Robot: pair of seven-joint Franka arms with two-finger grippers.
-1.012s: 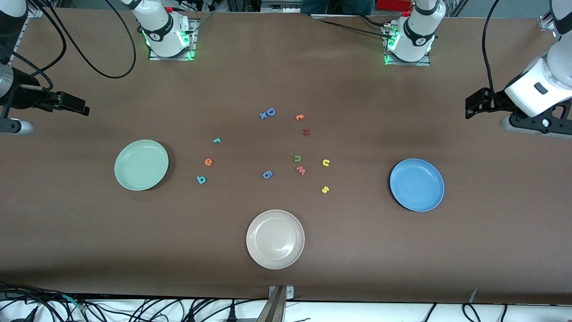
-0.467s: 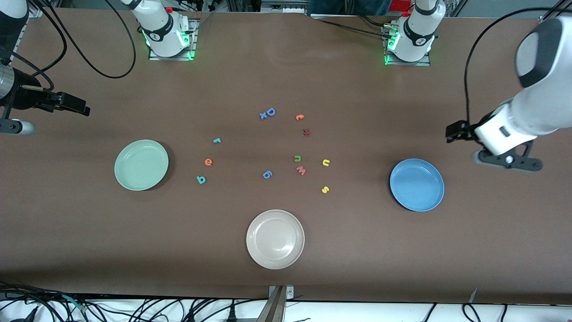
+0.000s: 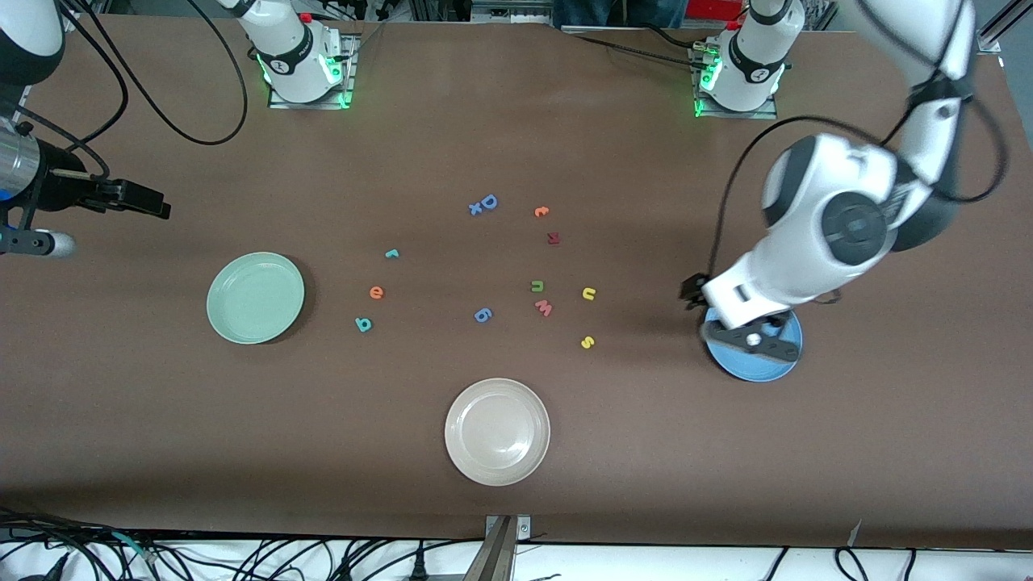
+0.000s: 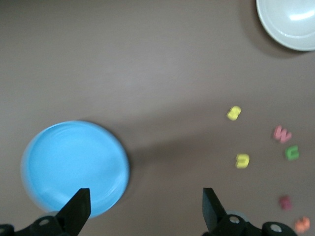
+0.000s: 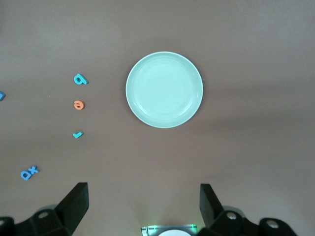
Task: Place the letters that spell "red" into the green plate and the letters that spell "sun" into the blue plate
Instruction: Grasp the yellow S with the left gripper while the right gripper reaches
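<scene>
The green plate [image 3: 255, 298] [image 5: 164, 90] lies toward the right arm's end. Beside it lie the teal "r" [image 3: 392, 253] [image 5: 77, 134], orange "e" [image 3: 376, 292] [image 5: 78, 104] and teal "d" [image 3: 363, 324] [image 5: 80, 78]. The yellow "s" [image 3: 587, 342] [image 4: 234, 112], yellow "u" [image 3: 589, 294] [image 4: 242, 160] and olive "n" [image 3: 537, 286] [image 4: 293, 153] lie mid-table. My left gripper [image 3: 694, 292] [image 4: 146, 194] hangs open and empty over the rim of the blue plate [image 3: 767, 367] [image 4: 74, 167]. My right gripper [image 3: 149, 202] [image 5: 144, 189] waits open over the table's end.
A beige plate [image 3: 497, 432] [image 4: 290, 22] sits nearest the front camera. Other letters lie among the task's: a pink "w" [image 3: 543, 307], a blue one [image 3: 483, 315], a blue "D" with an "x" [image 3: 484, 204], a small orange one [image 3: 541, 211] and a dark red one [image 3: 554, 238].
My left arm has swung in from its end of the table and now covers part of the blue plate. The right gripper has barely shifted. No letter has moved.
</scene>
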